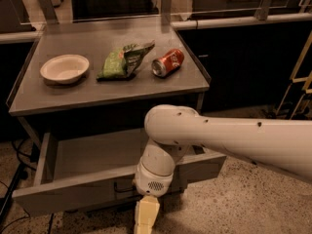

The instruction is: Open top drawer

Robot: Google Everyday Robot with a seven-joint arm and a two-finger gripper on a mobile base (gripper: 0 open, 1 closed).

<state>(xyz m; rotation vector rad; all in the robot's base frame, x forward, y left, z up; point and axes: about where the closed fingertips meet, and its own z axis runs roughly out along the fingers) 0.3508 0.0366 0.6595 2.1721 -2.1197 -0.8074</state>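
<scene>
The cream end effector point(146, 217) hangs at the bottom edge of the view, pointing down just in front of the top drawer point(73, 196). It is spread open, but whether it touches anything cannot be told. The white arm point(234, 140) reaches in from the right, and its wrist covers the middle of the drawer front. The drawer stands pulled well out from under the counter point(97, 99), its grey inner floor in view. On the counter, left to right, lie a white bowl point(64, 68), a green snack bag point(122, 62) and a red can point(167, 63) on its side.
</scene>
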